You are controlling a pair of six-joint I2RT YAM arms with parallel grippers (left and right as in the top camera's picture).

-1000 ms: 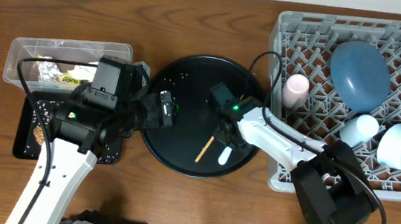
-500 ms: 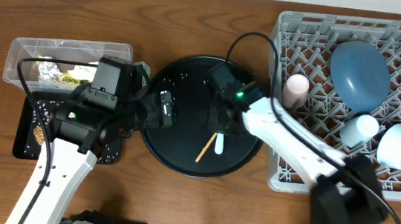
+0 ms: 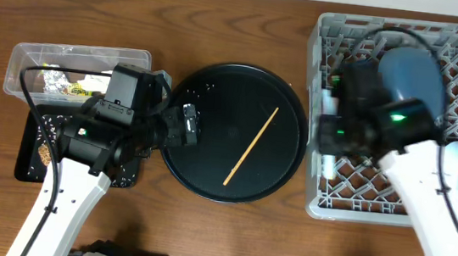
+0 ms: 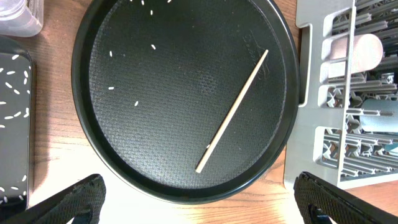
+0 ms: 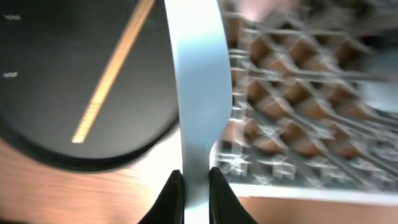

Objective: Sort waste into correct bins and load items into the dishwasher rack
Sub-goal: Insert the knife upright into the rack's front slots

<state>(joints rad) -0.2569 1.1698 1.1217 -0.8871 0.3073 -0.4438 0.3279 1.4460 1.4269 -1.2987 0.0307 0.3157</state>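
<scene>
The dishwasher rack (image 3: 410, 26) sits on the right of the desk, with the round black tray (image 3: 209, 156) just left of it. Your left pincer (image 3: 188, 124) hangs wide apart over the tray. Your right pincer (image 5: 195, 186) is clamped on the white plastic spoon (image 5: 196, 93) above the rack's left edge, so I'd lower it between the pegs before letting go. The wooden chopstick (image 3: 251, 146) lies on the tray.

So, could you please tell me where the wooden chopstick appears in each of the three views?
Overhead: wooden chopstick lies diagonally on the round black tray, just right of its centre.
Left wrist: chopstick lies diagonally, right of picture centre.
Right wrist: chopstick is blurred, upper left.
Shared landmark: the round black tray under it.
</scene>
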